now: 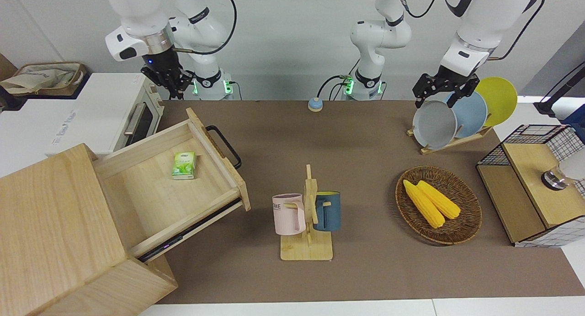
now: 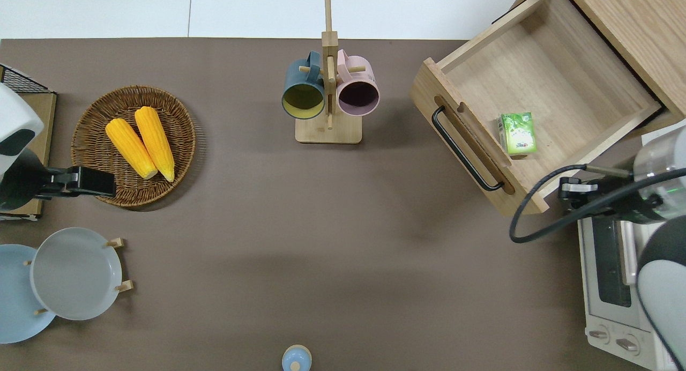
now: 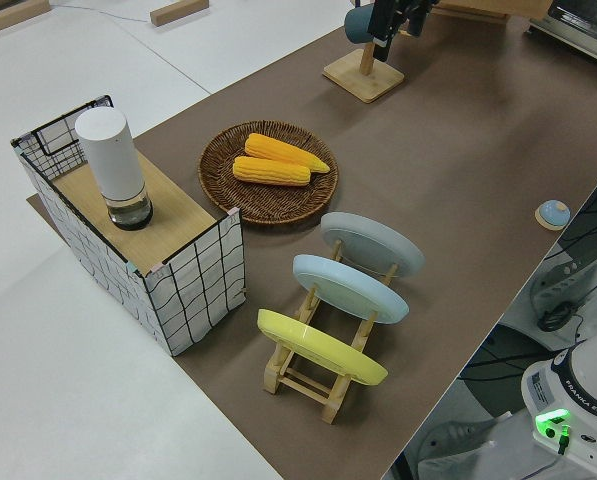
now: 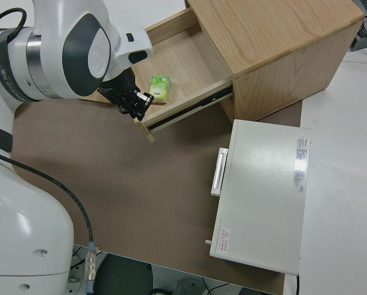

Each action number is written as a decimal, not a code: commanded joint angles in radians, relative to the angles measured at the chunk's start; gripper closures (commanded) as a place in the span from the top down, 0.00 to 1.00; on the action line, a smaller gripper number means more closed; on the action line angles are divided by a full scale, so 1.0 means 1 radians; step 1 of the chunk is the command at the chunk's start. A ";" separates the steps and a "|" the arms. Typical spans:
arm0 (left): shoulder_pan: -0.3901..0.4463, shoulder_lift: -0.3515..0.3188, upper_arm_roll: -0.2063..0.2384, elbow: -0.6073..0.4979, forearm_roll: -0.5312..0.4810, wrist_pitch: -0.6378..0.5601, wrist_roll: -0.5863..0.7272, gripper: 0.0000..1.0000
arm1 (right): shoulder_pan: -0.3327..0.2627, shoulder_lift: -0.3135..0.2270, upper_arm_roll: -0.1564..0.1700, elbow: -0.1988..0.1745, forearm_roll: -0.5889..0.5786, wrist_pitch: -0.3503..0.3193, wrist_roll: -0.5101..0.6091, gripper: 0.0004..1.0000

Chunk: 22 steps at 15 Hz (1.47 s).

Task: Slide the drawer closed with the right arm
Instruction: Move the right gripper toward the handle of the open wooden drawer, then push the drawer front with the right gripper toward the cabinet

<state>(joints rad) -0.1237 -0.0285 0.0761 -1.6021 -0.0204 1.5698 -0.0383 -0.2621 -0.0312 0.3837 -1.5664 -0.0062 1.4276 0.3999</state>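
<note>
The light-wood drawer [image 1: 137, 195] stands pulled far out of the big cabinet [image 1: 50, 224], with its black bar handle [image 1: 224, 144] facing the middle of the table. A small green box [image 1: 184, 165] lies in it. The drawer [image 2: 541, 65], its handle [image 2: 463, 148] and the box [image 2: 517, 133] also show in the overhead view. My right gripper [image 2: 571, 191] hangs just beside the drawer front's corner nearest the robots, between that corner and the toaster oven; it shows in the front view [image 1: 171, 81] and the right side view [image 4: 134, 104]. It holds nothing. The left arm is parked, its gripper [image 1: 441, 90] empty.
A white toaster oven [image 2: 616, 274] stands nearer to the robots than the drawer. A mug rack [image 1: 307, 215] with two mugs stands mid-table. A wicker basket [image 1: 475, 215] with corn, a plate rack [image 1: 452, 115] and a wire-mesh box [image 1: 525, 188] sit toward the left arm's end.
</note>
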 commanded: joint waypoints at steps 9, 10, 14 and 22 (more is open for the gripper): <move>-0.004 -0.008 0.004 0.002 0.013 -0.014 0.001 1.00 | 0.007 -0.003 0.076 -0.076 0.092 0.054 0.364 0.00; -0.004 -0.008 0.002 0.002 0.013 -0.014 0.001 1.00 | 0.009 -0.003 0.086 -0.083 0.091 0.065 0.407 0.00; -0.004 -0.008 0.004 0.002 0.013 -0.014 0.001 1.00 | 0.030 -0.001 0.098 -0.122 0.089 0.146 0.572 0.00; -0.004 -0.008 0.004 0.002 0.013 -0.014 0.001 1.00 | 0.052 0.000 0.126 -0.271 0.087 0.355 0.747 0.00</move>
<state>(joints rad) -0.1237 -0.0285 0.0761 -1.6021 -0.0204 1.5698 -0.0383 -0.2105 -0.0211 0.5068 -1.7773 0.0598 1.7009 1.0731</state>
